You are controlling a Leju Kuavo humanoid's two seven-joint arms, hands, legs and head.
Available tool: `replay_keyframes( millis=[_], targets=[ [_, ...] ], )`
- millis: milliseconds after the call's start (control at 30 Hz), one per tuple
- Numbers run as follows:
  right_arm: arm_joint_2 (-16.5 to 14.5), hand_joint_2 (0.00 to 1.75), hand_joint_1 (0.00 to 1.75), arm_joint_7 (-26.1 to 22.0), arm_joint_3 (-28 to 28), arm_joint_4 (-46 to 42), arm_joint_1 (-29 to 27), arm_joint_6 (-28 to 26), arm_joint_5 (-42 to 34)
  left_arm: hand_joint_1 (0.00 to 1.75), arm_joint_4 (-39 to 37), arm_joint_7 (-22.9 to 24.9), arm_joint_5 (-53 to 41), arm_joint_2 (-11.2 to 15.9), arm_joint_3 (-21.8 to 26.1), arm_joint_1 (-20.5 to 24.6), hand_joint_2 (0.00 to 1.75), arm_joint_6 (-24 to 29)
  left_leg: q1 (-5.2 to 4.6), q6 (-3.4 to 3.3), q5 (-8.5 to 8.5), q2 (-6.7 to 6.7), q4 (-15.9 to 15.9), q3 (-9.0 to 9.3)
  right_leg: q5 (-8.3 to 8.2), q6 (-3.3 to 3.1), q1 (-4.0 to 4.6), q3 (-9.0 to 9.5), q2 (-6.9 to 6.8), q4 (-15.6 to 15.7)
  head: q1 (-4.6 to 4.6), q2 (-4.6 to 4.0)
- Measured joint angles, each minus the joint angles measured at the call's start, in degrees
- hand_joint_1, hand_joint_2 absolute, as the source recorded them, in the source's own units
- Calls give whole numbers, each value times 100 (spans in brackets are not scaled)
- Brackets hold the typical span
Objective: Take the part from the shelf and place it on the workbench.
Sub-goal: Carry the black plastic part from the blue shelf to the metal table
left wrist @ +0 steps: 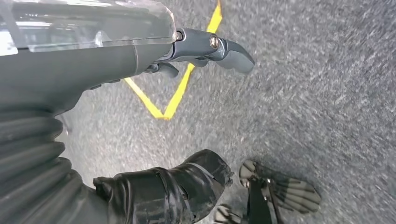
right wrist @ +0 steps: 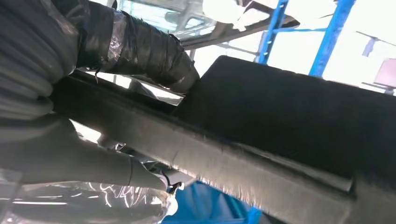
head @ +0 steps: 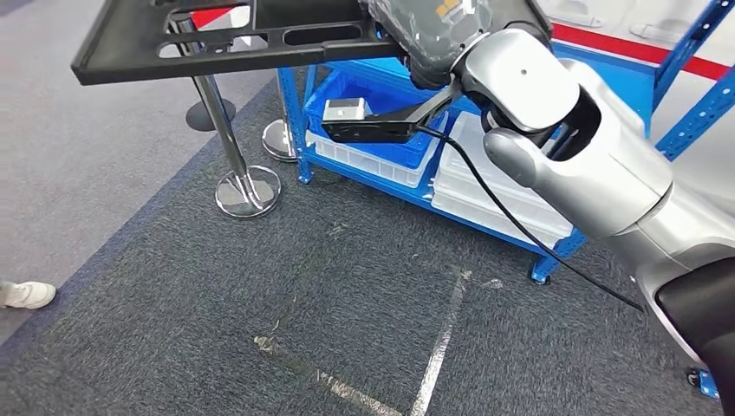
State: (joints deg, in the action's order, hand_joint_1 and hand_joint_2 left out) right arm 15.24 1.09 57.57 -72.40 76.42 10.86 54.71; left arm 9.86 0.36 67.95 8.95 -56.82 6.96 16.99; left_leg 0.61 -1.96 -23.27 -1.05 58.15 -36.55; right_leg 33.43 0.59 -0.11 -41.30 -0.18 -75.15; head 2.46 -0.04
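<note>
In front of the blue shelf (head: 451, 173), above grey carpet (head: 286, 286): one large black part (head: 217, 39), flat and slotted, carried high and roughly level.

Holder: right robot hand (head: 433, 35), clamped on the part's near edge. The right wrist view shows the thumb (right wrist: 140, 49) over the rim and the grey palm beneath it; the fingers are largely hidden, so the exact grip is probably a wrap round the edge.

Left robot hand (left wrist: 205, 49): hanging over the floor, fingers apart, carrying nothing. A yellow floor line (left wrist: 182, 88) lies below it.

Progress: the part appears to be off the shelf already. Left to do, as I judge it: carry it to the counter and set it down.

Also present: blue bin (head: 381, 121) and white bins (head: 494, 191) on the shelf's low tier; chrome stanchion (head: 243, 173) beside the shelf; a person's white shoe (head: 30, 295) at the carpet's edge.

View differences: the head view gives the part's outline and the shelf; the right wrist view gives the contact itself, close up; the left wrist view gives the idle hand.
</note>
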Motion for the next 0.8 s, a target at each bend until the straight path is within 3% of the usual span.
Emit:
replay_keyframes(
  millis=[33,100,167,233,300,367,433,500,533,567,633,700,733,800],
  targets=[
    [-1,175,175,3,4,41,-8,-2,1,0,0,3,3,-7,0,0,175,5,9,4,-2,-79,15,-2,-100,14,-21,-7,5,23,0,0],
    [-1,175,175,10,9,104,-2,-9,3,0,0,9,7,-19,-1,-4,175,12,36,32,-20,-232,64,-6,-504,28,-62,239,75,615,-1,0],
    [-5,175,175,14,11,147,24,-28,4,0,0,13,7,-26,-1,-1,175,27,59,99,-38,-353,121,-46,-734,29,-99,520,314,1249,1,0],
    [-16,175,175,13,11,194,47,-56,4,0,0,24,4,-27,0,8,175,50,85,196,-9,-463,142,-130,-729,19,-96,597,461,1447,7,0],
    [-42,175,175,11,11,238,54,-75,4,0,0,42,4,-25,-1,-3,175,68,111,285,30,-542,130,-195,-760,-27,-90,605,366,1493,6,0],
    [-68,175,175,14,11,282,63,-79,8,0,0,58,9,-22,-1,-17,175,79,93,343,-97,-343,319,-300,-792,-94,-108,629,229,1543,38,0],
    [-78,175,175,16,11,322,78,-81,19,0,0,64,29,-22,0,-6,175,83,72,381,-410,-42,918,-569,-803,-136,-100,640,96,1560,75,0],
    [-83,175,175,16,12,353,82,-82,32,0,0,49,54,-23,0,6,175,78,76,398,-640,53,1560,-864,-800,-148,-80,638,-31,1557,79,0],
    [-86,175,175,16,13,368,81,-83,38,0,0,33,62,-24,-1,5,175,72,76,394,-625,65,1652,-902,-797,-151,-71,638,-98,1555,79,0],
    [-93,175,175,16,13,383,84,-84,44,0,0,17,73,-24,-1,4,175,62,73,380,-508,82,1513,-822,-794,-152,-63,639,-162,1554,79,0],
    [-112,175,175,16,14,410,112,-85,52,0,0,-9,98,-22,-1,5,175,48,44,322,-172,210,765,-423,-783,-149,-45,647,-281,1553,78,0],
    [-128,175,175,16,14,435,168,-85,56,0,0,-25,120,-17,0,15,175,43,-27,237,-20,352,198,-126,-771,-122,-14,646,-374,1553,74,0],
    [-136,175,175,16,14,446,188,-85,57,0,0,-25,125,-15,0,17,175,42,-57,204,-23,369,108,-91,-768,-103,-1,647,-421,1558,70,0],
    [-162,175,175,12,14,465,206,-86,59,0,0,17,132,-12,0,13,175,43,-61,146,3,269,71,-87,-762,-50,12,666,-502,1581,66,0]
  ],
)
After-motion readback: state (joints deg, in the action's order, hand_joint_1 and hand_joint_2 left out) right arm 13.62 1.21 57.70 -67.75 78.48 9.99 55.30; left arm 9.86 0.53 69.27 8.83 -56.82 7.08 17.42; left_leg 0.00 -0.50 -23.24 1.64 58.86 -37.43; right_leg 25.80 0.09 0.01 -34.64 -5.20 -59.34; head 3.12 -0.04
